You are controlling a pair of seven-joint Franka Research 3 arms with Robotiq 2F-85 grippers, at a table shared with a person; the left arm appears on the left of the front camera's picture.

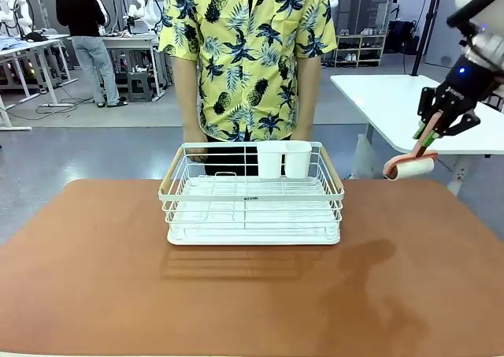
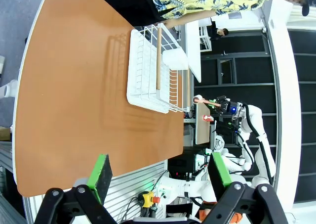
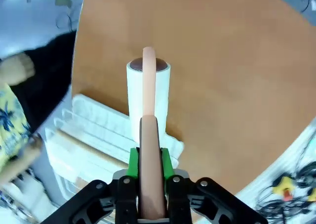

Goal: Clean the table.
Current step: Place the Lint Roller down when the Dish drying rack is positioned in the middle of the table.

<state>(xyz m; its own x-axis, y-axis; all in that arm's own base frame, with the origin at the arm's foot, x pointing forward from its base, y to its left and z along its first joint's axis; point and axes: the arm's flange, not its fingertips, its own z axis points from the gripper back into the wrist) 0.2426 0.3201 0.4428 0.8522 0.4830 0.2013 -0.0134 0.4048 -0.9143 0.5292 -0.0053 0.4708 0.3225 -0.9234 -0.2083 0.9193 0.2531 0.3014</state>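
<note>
The large table with a smooth reddish-brown, leather-like top (image 1: 102,278) fills the near part of the scene, and a white wire dish rack with wooden side handles (image 1: 252,195) stands on it toward the far middle, just in front of a person in a yellow patterned shirt (image 1: 248,53) at the far edge. The right gripper (image 1: 435,131) hangs up at the far right, above the table's far-right corner, its green pads pressed together on the pinkish handle of a lint roller with a white cylindrical head (image 1: 409,166) — the head points down and leftward but looks clear of the tabletop. In the right wrist view the handle runs straight out between the fingers (image 3: 132,162), with the white roll over the tabletop beside the rack. The left gripper (image 2: 160,173) is held off the near-left corner of the table, jaws spread wide with nothing between them. The step in hand appears to be bringing the roller to the surface; cleaning has not visibly begun. Next, the right arm would need to lower the roll flat onto the brown top and stroke it across the open area right of and nearer than the rack — keeping the head clear of the wire frame.
</note>
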